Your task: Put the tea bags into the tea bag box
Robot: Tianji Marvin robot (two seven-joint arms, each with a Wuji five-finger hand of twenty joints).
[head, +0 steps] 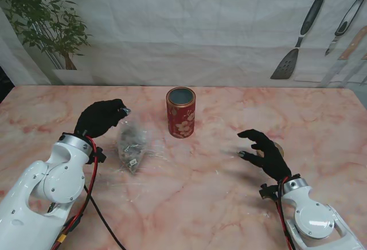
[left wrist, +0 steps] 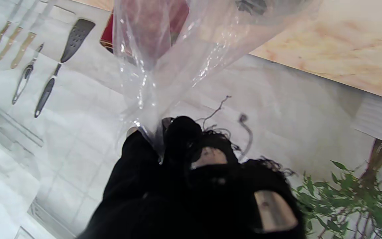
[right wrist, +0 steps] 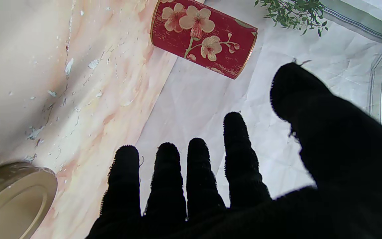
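Note:
A red floral tea tin point(head: 180, 112) stands upright and uncovered at the table's middle; the right wrist view shows its painted side point(right wrist: 204, 41). A clear plastic bag of tea bags point(head: 132, 144) hangs to the left of the tin, its lower end on or just above the table. My left hand point(head: 100, 118) is shut on the bag's top, and the left wrist view shows its fingers point(left wrist: 181, 139) pinching the gathered plastic point(left wrist: 164, 66). My right hand point(head: 262, 149) hovers open at the right, fingers spread and holding nothing.
A gold round lid point(right wrist: 12, 196) lies on the table beside my right hand, mostly hidden behind it point(head: 278, 147) in the stand view. A printed backdrop with a plant point(head: 49, 23) and utensils point(head: 298, 38) closes the table's far edge.

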